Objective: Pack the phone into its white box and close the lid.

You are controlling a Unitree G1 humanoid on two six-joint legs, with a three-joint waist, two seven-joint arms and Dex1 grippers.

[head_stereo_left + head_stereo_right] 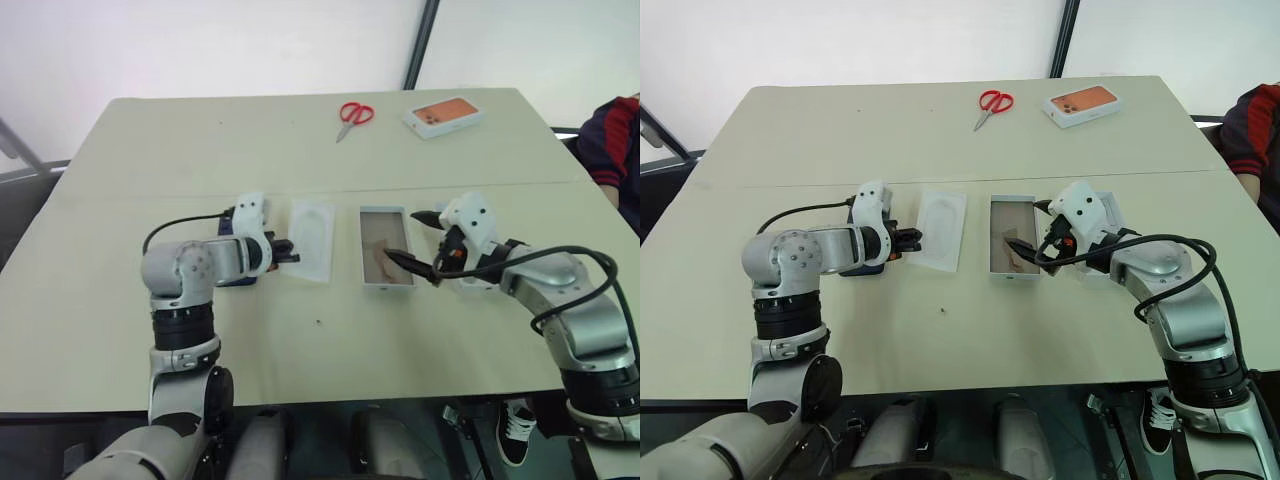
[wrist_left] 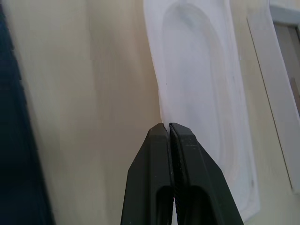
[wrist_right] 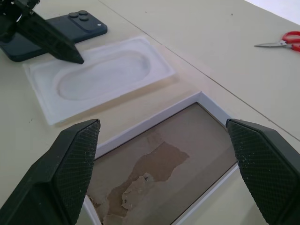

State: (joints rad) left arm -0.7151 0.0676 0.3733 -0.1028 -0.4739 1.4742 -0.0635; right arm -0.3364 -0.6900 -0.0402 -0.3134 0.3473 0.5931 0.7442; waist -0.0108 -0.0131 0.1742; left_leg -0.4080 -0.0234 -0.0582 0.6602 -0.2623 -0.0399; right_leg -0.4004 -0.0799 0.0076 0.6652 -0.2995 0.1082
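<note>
- Two pincers work over the beige tabletop (image 1: 120,330).
- The left pincer (image 2: 169,125) is fully shut, its tips at the near long edge of the flat white moulded plastic insert (image 1: 311,238); whether it pinches that edge cannot be told.
- The slim dark navy-blue phone (image 3: 51,33) lies flat, back up, just beside the insert, under the left wrist.
- The shallow white cardboard box (image 1: 384,250), brownish torn floor showing, lies open between the insert and the right pincer.
- The right pincer (image 3: 168,154) hangs wide open over the box, holding nothing.
- Red-handled scissors (image 1: 353,116) and an orange-topped white box (image 1: 443,115) lie well apart at the far edge.
</note>
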